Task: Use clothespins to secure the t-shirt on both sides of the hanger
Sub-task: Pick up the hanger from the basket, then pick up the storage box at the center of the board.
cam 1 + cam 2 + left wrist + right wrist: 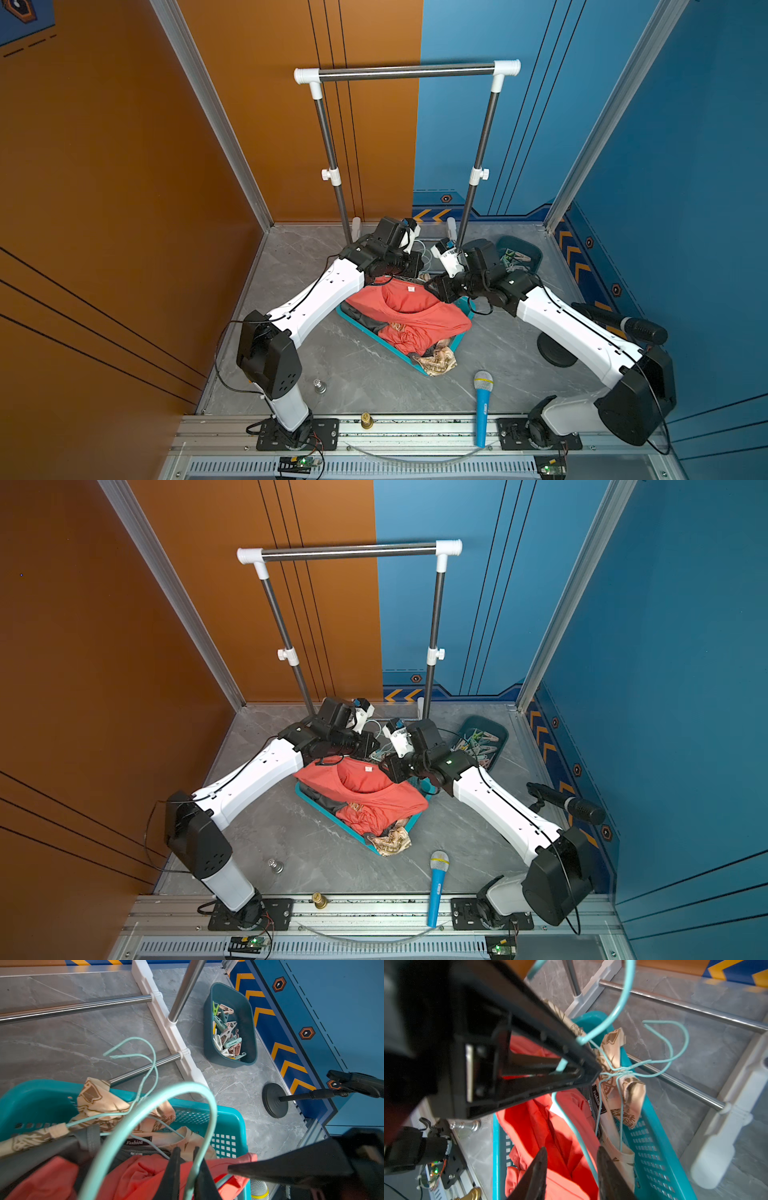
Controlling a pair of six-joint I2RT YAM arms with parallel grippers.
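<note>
Black garment label (137, 1142) reads "Fashion"; left pincer (186, 1150) pinches mint hanger (187, 1087).

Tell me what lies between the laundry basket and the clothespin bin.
Bare grey floor, per the left wrist view; the rack's white foot ends alongside.

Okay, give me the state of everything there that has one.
left gripper: shut on the mint hanger
right gripper: open, hanger wire between its jaws
t-shirt: spread over the basket, unpinned
clothespins: loose in the bin
</note>
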